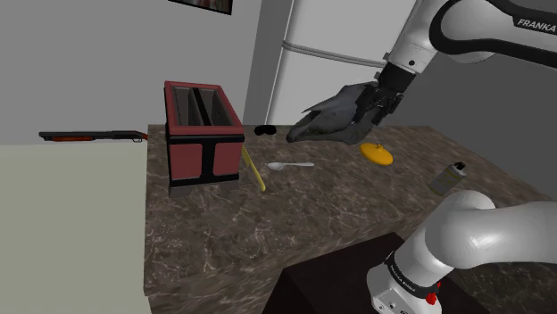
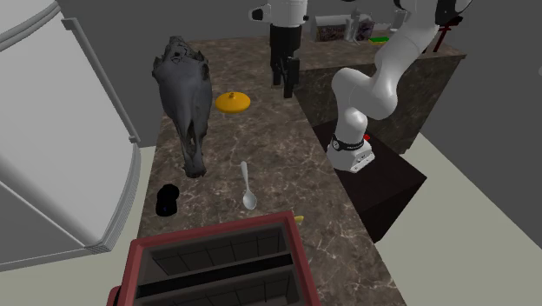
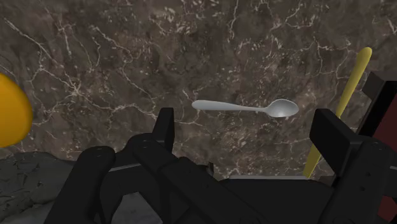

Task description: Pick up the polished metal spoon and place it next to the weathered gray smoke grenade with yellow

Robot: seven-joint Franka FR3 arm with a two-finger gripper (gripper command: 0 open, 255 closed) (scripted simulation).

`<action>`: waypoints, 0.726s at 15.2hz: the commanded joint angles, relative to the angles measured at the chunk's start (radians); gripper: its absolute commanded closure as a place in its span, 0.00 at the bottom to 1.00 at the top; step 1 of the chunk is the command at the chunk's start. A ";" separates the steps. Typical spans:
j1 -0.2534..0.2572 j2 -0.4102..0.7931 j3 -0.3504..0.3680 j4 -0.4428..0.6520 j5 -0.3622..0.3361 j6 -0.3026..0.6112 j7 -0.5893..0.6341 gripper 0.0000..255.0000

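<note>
The pincer (image 3: 248, 137) is released, its two black fingers (image 3: 164, 130) standing wide apart with nothing between them; it hangs above the dark marbled tabletop (image 1: 223, 232), clear of the surface. The grey metal spoon (image 3: 245, 108) lies flat on the tabletop just beyond the fingertips, untouched. Its bowl points toward the red toaster (image 1: 203, 134) and its handle toward the orange disc (image 1: 378, 153). A thin yellow stick (image 1: 254, 168) lies between the spoon and the toaster, one end close against the toaster's side. A dark grey horse-head figure (image 2: 184, 96) rests on the tabletop beside the white fridge (image 2: 61, 130), and a small black object (image 2: 167, 200) sits near its muzzle. The grey smoke grenade (image 1: 449, 177) stands upright near the tabletop's edge at the shoulder view's right, well apart from the spoon and past the orange disc.
</note>
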 commanded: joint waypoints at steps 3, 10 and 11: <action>0.006 0.033 0.034 -0.028 0.008 0.069 0.035 0.00; 0.020 0.205 0.151 -0.078 0.019 0.311 0.162 0.00; 0.020 0.236 0.167 -0.078 0.017 0.345 0.182 0.00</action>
